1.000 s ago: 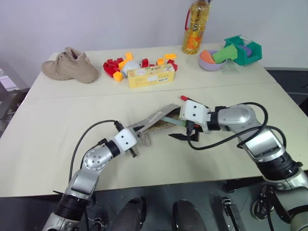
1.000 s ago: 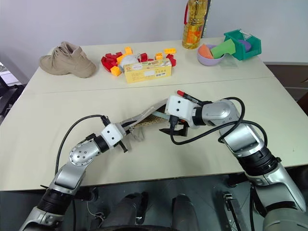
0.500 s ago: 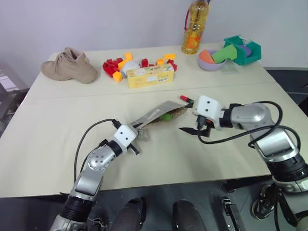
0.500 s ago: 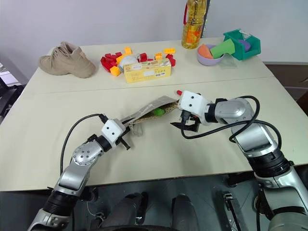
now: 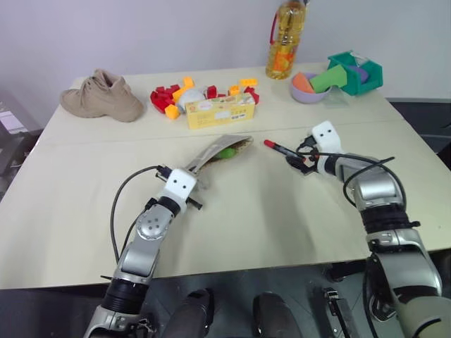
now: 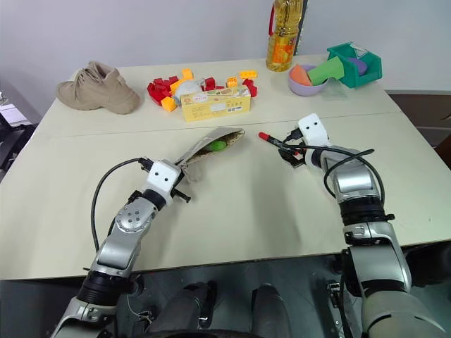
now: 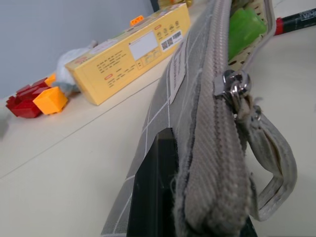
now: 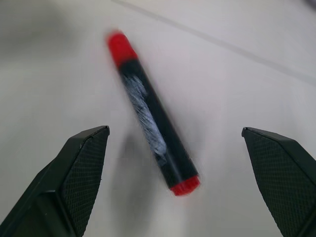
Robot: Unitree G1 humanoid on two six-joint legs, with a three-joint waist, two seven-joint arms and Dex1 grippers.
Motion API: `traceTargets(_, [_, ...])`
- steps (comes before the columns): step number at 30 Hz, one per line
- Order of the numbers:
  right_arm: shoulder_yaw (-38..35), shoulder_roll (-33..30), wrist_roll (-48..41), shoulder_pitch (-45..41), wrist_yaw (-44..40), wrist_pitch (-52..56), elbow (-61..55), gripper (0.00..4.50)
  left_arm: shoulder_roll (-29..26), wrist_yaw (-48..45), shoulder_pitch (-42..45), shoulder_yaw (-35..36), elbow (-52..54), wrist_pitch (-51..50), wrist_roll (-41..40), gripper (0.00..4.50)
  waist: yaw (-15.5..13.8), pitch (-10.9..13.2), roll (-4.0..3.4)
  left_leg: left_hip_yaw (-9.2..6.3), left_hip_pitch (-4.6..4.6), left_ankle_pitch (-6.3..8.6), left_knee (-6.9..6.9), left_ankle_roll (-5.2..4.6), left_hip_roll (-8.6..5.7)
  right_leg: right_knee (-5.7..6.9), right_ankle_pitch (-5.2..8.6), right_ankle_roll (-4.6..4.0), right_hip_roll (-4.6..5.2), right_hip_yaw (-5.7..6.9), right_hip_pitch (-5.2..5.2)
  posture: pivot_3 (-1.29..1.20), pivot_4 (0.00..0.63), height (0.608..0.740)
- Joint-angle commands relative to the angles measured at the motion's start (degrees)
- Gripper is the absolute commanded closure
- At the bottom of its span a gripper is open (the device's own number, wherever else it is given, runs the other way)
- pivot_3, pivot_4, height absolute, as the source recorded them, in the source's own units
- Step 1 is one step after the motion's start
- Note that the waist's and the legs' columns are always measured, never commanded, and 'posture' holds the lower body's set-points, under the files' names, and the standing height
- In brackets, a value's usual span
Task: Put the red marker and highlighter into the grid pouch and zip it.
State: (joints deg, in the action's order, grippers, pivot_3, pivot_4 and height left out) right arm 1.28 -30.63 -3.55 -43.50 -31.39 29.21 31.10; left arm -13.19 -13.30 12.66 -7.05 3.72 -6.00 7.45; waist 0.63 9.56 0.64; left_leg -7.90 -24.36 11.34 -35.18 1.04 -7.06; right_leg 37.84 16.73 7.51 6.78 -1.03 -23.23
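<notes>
The left hand [image 5: 184, 184] stays clamped on the grid pouch [image 5: 218, 151], propping its mouth open around the highlighter [image 5: 227, 152], while the right hand [image 8: 173, 173], spread wide, straddles the red marker [image 8: 150, 118] lying on the desk [image 5: 254, 204], ready to grasp it.

Cream counter [image 5: 84, 204], matte, with a seam line [image 5: 106, 139] running across it from 9 to 3 o'clock; plain pale grey-white wall [image 5: 141, 35] behind it at 12, evenly lit with soft shadows. Clutter along the far edge: tan shoe [image 5: 102, 96] at 10, yellow box [image 5: 220, 111] with red and orange blocks [image 5: 169, 98] at 12, oil bottle [image 5: 285, 41] at 1, lilac bowl [image 5: 310, 88] and teal bin [image 5: 358, 72] at 2. Dark floor [image 5: 423, 120] past the counter's 3 o'clock edge and under its 6 o'clock edge.
</notes>
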Motion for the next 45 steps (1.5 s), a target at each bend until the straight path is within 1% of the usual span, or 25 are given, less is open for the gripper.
traceTargets(1, [-2.21,0.52,-1.14,-1.84,-0.33,-1.80,2.52,0.90,-0.16,2.10,1.01,1.45,0.29,-0.59,1.18,4.50,0.07,0.00,-0.01,0.00,0.00,0.00,0.00,0.00,0.00,0.00,0.00,0.00,0.00,0.00,0.00,0.00,0.150,0.740])
traceTargets(7, [-1.99,0.27,-2.17,-0.27,-2.77,-2.49,-0.64,4.05,-0.32,3.66,1.32,2.67,-0.31,-1.54,1.09,4.50,0.11,0.00,-0.01,0.00,0.01,0.01,0.00,-0.01,0.00,0.03,0.00,0.00,-0.01,0.00,-0.01,0.00,0.150,0.740])
traceTargets(8, [-1.69,-0.17,-1.89,0.13,-3.04,-2.49,-2.29,4.14,-0.30,3.67,1.43,2.79,-0.39,-1.60,0.94,4.50,0.11,0.00,-0.01,0.00,0.01,0.01,0.00,-0.01,0.00,0.03,0.00,0.00,-0.01,0.00,-0.01,0.00,0.150,0.740])
traceTargets(11, [-0.29,-2.49,-0.89,2.03,-5.33,-2.78,-9.83,4.14,-0.48,3.63,1.82,2.95,-0.71,-1.61,0.71,4.50,0.10,0.00,-0.01,0.00,0.00,0.01,0.00,-0.01,0.00,0.03,0.00,0.00,-0.01,-0.01,-0.04,0.00,0.150,0.740])
traceTargets(13, [0.50,-4.69,-1.07,3.96,-8.36,-3.69,-16.46,4.14,-0.62,3.53,2.03,3.09,-0.78,-1.64,0.55,4.50,0.02,0.00,-0.01,0.00,-0.02,0.02,-0.01,-0.03,0.00,0.03,0.00,0.00,0.00,-0.01,-0.05,0.00,0.150,0.740])
traceTargets(17, [1.51,-10.28,-5.16,9.51,-18.19,-3.60,-33.69,4.14,-0.75,2.85,2.51,2.99,-1.13,-1.26,0.10,4.50,-0.06,0.00,-0.01,0.00,-0.02,0.14,-0.02,-0.22,0.00,0.02,0.01,0.01,0.00,0.00,-0.04,0.00,0.150,0.740])
traceTargets(20, [2.45,-12.16,-6.84,11.12,-21.20,-1.46,-40.89,4.14,-0.76,2.39,2.77,2.81,-1.41,-0.93,-0.08,4.50,0.13,0.00,0.00,0.00,-0.01,0.15,-0.02,-0.24,0.02,0.01,0.01,0.01,-0.01,0.01,-0.02,0.00,0.150,0.740])
traceTargets(24, [6.43,-12.03,-3.47,9.92,-20.55,-0.76,-43.29,4.14,-0.62,1.47,3.46,2.22,-1.66,-0.39,0.00,4.50,-0.05,0.00,0.00,-0.02,0.00,0.15,-0.06,-0.24,0.02,0.05,0.00,0.01,-0.01,0.02,-0.01,0.00,0.150,0.740])
traceTargets(32, [10.22,-9.30,-1.68,8.37,-19.11,-0.22,-43.00,4.14,-0.46,0.11,3.18,1.33,-0.46,0.09,0.28,4.50,-0.19,0.00,0.01,-0.01,-0.02,0.14,-0.06,-0.23,-0.01,0.03,0.01,0.01,0.02,0.02,-0.02,0.00,0.150,0.740])
traceTargets(40, [11.65,-8.26,-0.54,7.31,-19.29,-0.63,-41.91,4.14,-0.88,-0.88,1.94,0.24,1.01,0.43,0.96,4.50,-0.17,0.00,0.01,-0.02,-0.02,0.14,-0.06,-0.24,0.00,0.03,0.01,0.01,0.02,0.02,-0.02,0.00,0.150,0.740])
traceTargets(45, [13.19,-9.06,2.45,6.44,-19.36,-2.07,-41.12,4.14,-0.87,-1.62,1.95,-0.31,1.58,1.15,0.89,4.50,-0.09,0.00,0.00,-0.02,-0.02,0.14,-0.06,-0.23,0.00,0.03,0.01,0.01,0.01,0.02,-0.03,0.00,0.150,0.740])
